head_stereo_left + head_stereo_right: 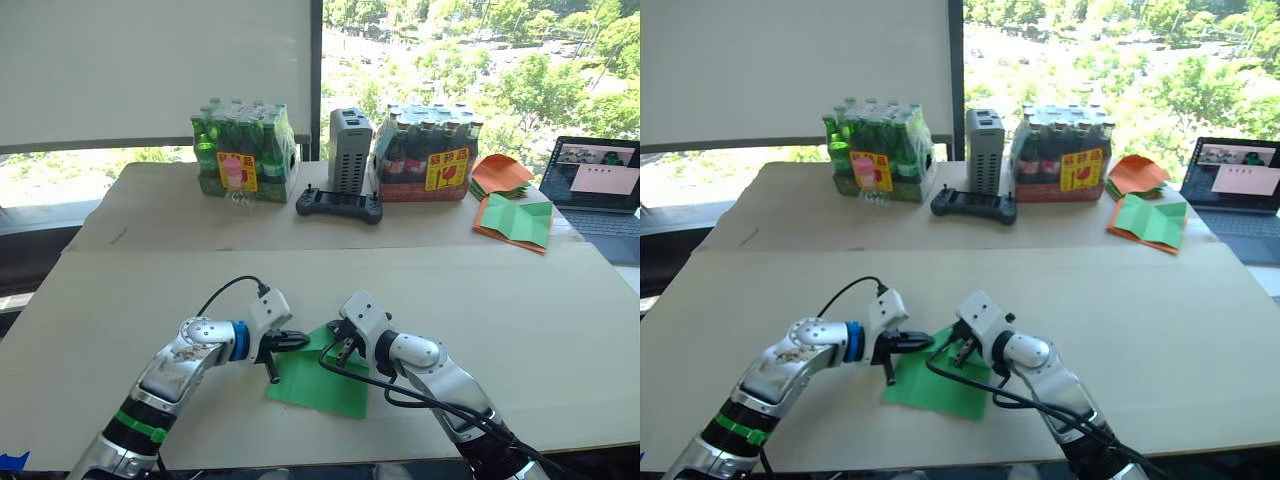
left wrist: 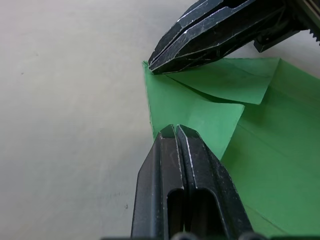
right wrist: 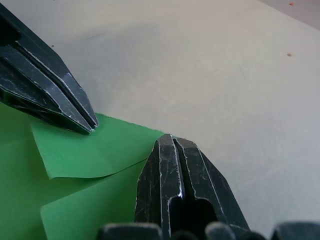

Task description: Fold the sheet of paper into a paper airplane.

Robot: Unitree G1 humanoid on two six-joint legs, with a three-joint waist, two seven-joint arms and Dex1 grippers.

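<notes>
The sheet of paper [image 1: 318, 383] lies flat on the near table [image 1: 520, 330], close to its front edge, with both arms meeting over the sheet's far corner. The left gripper [image 1: 283, 352] has its two black fingers pressed together, tips resting on a folded-over corner flap at the sheet's far-left edge; it pins the flap rather than clasping it. The right gripper [image 1: 337, 347] is likewise closed, its tips bearing down on the neighbouring flap at the sheet's far edge, just beside the left one. Two corner flaps seem turned in toward the middle, so this looks like an early nose fold, with the dart shape not yet made. The paper is thin, light and limp: it should slide readily on the smooth board and curl back unless a crease is pressed hard, so I would hold it by pressing flat near a fold line and lift only at a free corner or edge. Around the sheet the board is bare on every side, giving room to sweep outward. Well beyond the sheet, on the far table, stand two bottle packs [image 1: 243, 150], a grey box [image 1: 351, 150], a black controller [image 1: 339, 205], green and orange papers [image 1: 512, 200] and a laptop [image 1: 600, 185].
</notes>
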